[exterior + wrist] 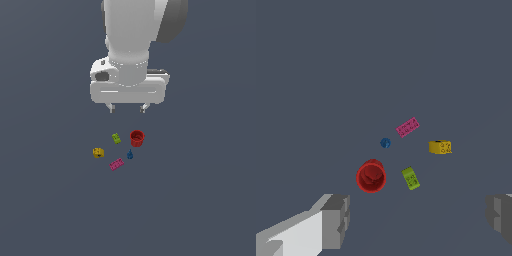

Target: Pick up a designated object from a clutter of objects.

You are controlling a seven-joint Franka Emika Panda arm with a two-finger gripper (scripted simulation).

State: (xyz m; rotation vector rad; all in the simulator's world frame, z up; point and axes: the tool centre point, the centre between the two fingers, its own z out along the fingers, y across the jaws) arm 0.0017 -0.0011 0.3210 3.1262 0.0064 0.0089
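The yellow block with dark holes [98, 152] lies on the grey floor at the exterior view's left of the clutter; it also shows in the wrist view [440, 147]. Near it lie the lime-green brick [116, 138] [411, 178], the red cup [137, 138] [371, 176], the small blue piece [130, 155] [385, 143] and the pink studded brick [116, 164] [407, 127]. My gripper [127, 108] hangs open and empty well above the clutter, its fingertips [336, 220] wide apart.
The grey floor [200, 200] spreads flat all around the five toys. The arm's white body [130, 45] fills the upper middle of the exterior view.
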